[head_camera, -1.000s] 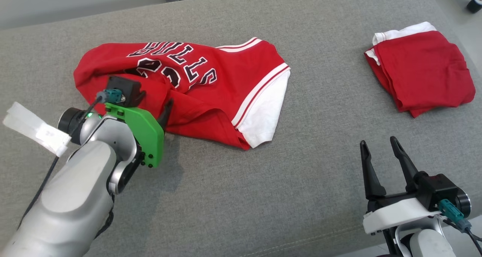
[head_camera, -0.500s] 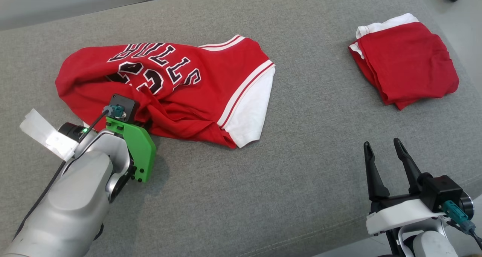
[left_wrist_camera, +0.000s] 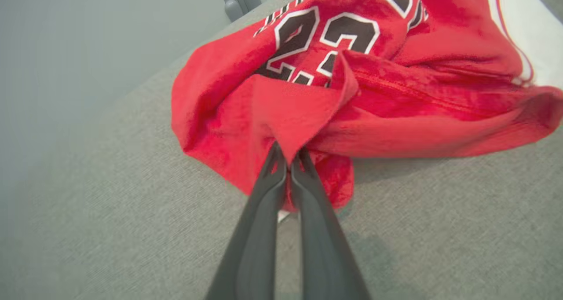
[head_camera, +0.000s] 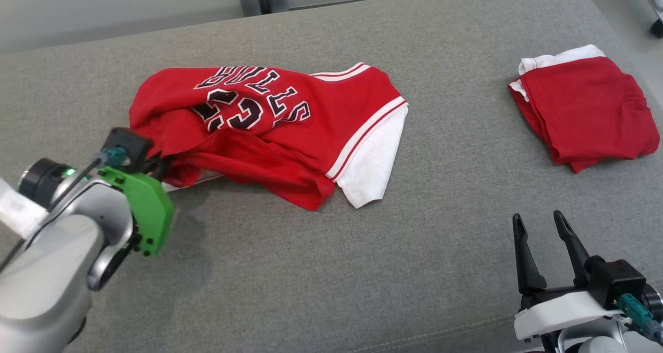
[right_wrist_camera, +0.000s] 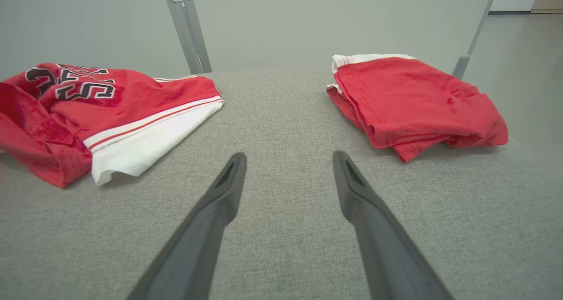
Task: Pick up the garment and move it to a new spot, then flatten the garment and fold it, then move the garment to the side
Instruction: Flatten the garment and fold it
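Observation:
A crumpled red jersey with black-and-white lettering and a white sleeve lies at the middle left of the grey cushioned surface. My left gripper is at the jersey's near left edge, mostly hidden behind its green mount. In the left wrist view the left gripper is shut on a fold of the jersey, whose hem hangs just above the surface. My right gripper stands open over bare surface at the lower right. The right gripper holds nothing, with the jersey off to its left.
A second red garment, folded with white trim, lies at the far right near the surface's edge; it is also ahead of the right gripper. A grey metal post rises behind the surface. Bare grey cushion lies between the two garments.
My left gripper closed on the jersey's near left edge and drew it leftward, lifting the hem slightly. The head camera shifted as well. The right gripper stayed open in place.

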